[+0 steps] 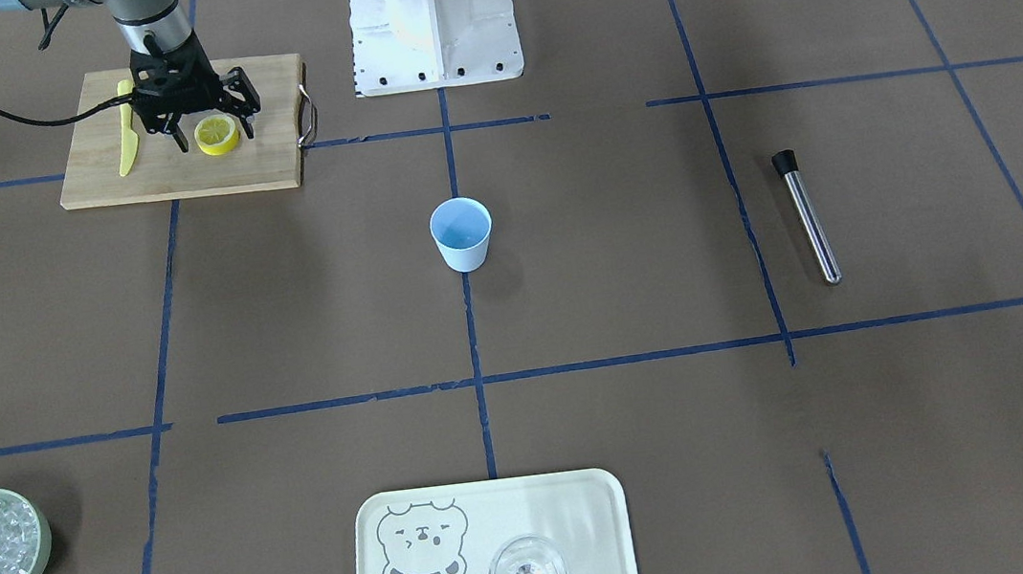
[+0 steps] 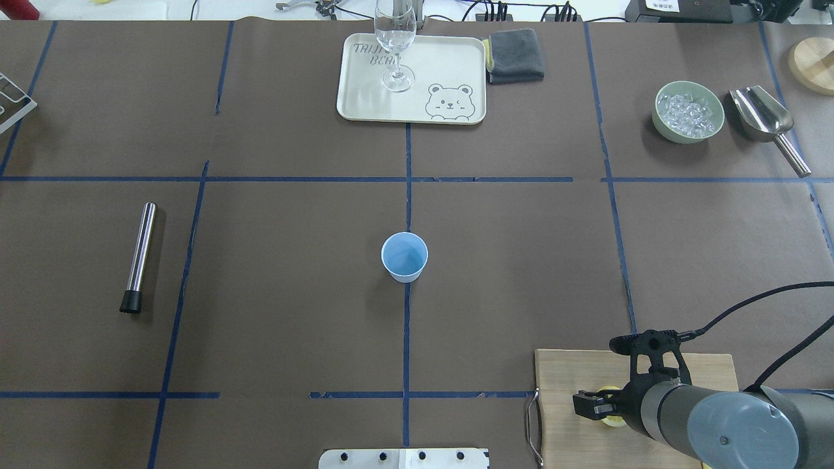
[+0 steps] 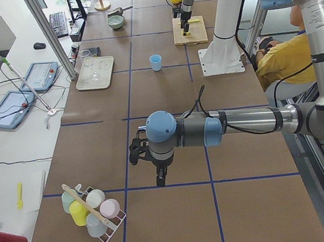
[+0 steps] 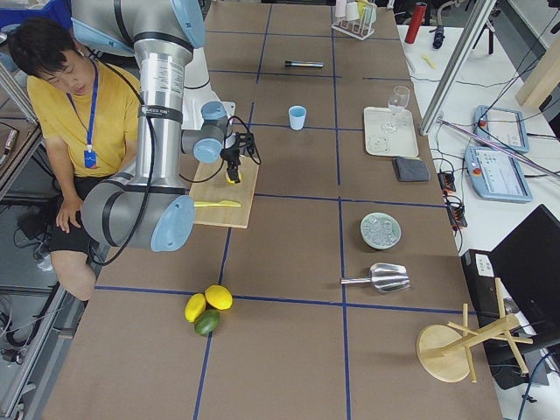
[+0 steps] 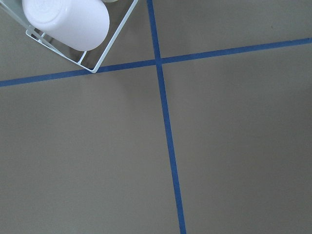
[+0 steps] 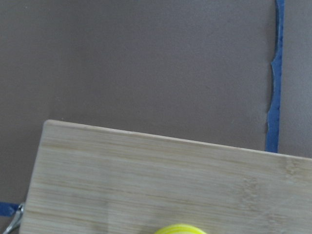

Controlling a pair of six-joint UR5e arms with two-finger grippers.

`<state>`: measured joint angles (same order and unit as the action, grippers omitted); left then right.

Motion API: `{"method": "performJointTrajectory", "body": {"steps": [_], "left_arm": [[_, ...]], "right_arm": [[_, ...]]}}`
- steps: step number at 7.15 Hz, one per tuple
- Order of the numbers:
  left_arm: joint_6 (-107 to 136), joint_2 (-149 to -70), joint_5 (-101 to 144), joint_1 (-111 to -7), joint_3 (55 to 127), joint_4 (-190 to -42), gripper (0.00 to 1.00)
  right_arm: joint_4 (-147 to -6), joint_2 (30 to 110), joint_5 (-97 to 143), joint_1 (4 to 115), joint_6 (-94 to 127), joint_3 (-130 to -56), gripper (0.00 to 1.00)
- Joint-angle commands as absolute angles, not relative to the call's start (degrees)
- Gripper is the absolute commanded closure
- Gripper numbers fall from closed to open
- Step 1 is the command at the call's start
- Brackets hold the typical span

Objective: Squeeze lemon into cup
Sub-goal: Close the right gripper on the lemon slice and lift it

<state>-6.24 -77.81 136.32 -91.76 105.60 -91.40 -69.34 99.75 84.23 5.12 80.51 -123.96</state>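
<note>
So the right arm's black two-finger gripper [image 1: 213, 133] is down over the pale wooden cutting board [image 1: 257, 167], at the robot's right-hand end of the brown table; its jaws are spread and straddle the small round yellow lemon half [image 1: 218, 136]; from the front camera there looks to be a sliver of gap on each side, so nothing is gripped yet. The lemon sits cut face up, with the yellow plastic toy knife [image 1: 128, 138] lying just beside the gripper on the same board. The small light-blue tapered cup [image 1: 461, 235] stands upright at the middle of the table, well apart from the board.

My read on handling: the lemon looks light and smooth-skinned, probably a bit slippery and squishy if real; I'd pinch it across the rind, on opposite sides of the round, not on the cut face; close gently for the carry and save the hard squeeze for over the cup. The cup looks light too, so a bump could tip it.

The left arm's gripper [image 3: 157, 172] hangs over bare table far off to the robot's left; its jaws stand open; can't tell how wide.
</note>
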Motion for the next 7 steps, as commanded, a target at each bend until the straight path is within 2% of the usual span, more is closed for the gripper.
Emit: {"method": "performJointTrajectory", "body": {"steps": [1,5,7], "left_arm": [[-6.24,-77.87,136.32,-91.76,105.73,-91.41,0.00],[-6.15,-77.87,136.23,-91.85,105.73,-91.41,0.00],[-6.15,-77.87,136.23,-91.76,105.64,-91.41,0.00]], "right_arm": [[-69.26,99.93,84.29,4.84,80.51,-124.01,0.00],[-69.26,100.46,84.29,3.25,80.51,-124.01,0.02],[-69.35,100.72,84.29,3.08,80.51,-124.01,0.09]]}}
